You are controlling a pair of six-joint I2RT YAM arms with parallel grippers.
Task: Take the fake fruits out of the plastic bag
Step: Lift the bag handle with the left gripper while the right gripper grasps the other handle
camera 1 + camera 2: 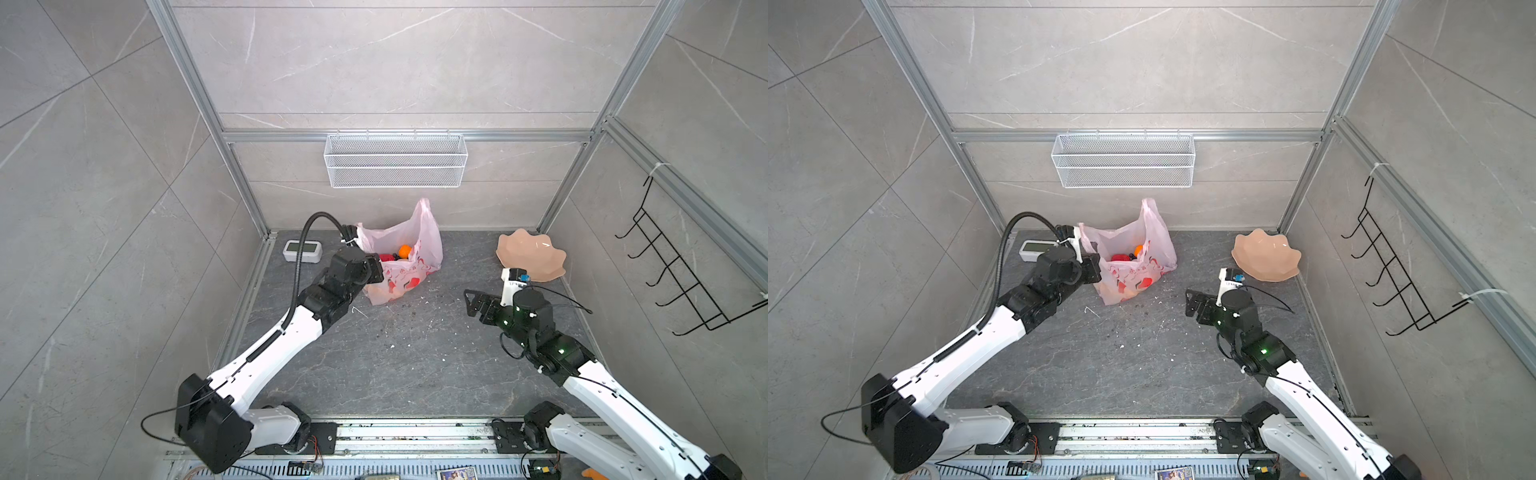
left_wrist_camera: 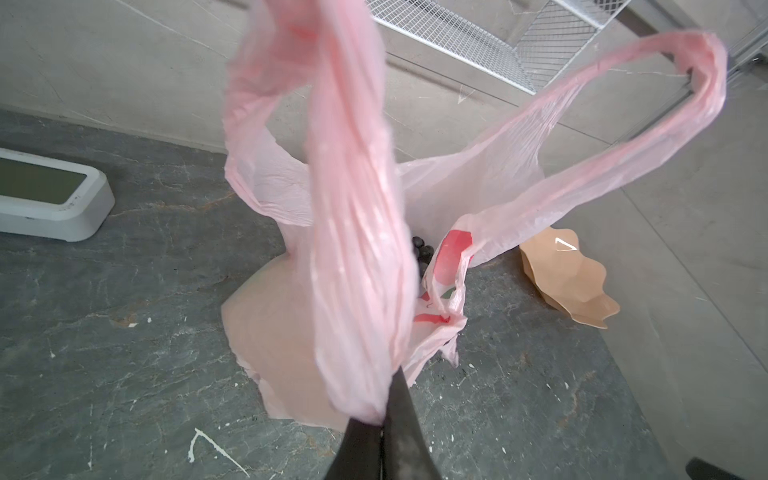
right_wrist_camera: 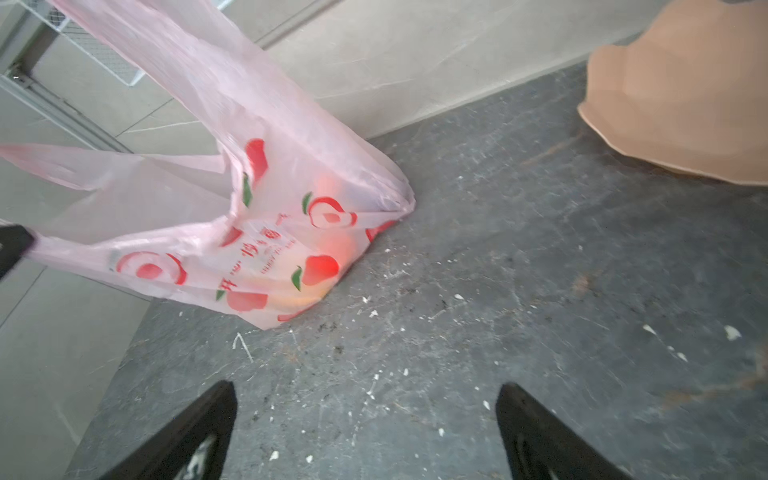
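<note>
**Table** [image 1: 374, 365]: dark grey stone surface, speckled with pale flecks. It carries everything I work with.

**Wire basket** [image 1: 395, 160]: white mesh, hung on the far wall above the table.

**Hook rack** [image 1: 681, 270]: black wire, fixed to the right wall.

**Plastic bag** [image 1: 419, 245]: thin pale pink, printed with red fruit. It stands on the far part of the table, left of centre and close to the far wall. Its mouth gapes upward. One loop handle [image 2: 357, 249] is drawn toward the near left. The other loop handle [image 1: 424, 208] stands up at the far side.

**Dish** [image 1: 532, 255]: peach-pink and scalloped, at the far right of the table, well apart from the bag.

**White device** [image 1: 302, 250]: flat, with a screen, at the far left just beside the bag.

**Left gripper** [image 2: 384, 415]: I see it clenched on the drawn handle, with both black fingers pinching the bunched film at the bag's near-left side.

**Right gripper** [image 3: 365, 390]: released, with jaws spread wide and nothing between them. It hovers over bare table, near and right of the bag and just near of the dish.

**Fake fruits**: all those I can see lie inside the bag. In both top views an orange [image 1: 404, 250] and a red apple [image 1: 388, 257] show through the mouth. The left wrist view shows a dark grape bunch [image 2: 422, 253]. Other shapes behind the film are too blurred for me to name.
</note>
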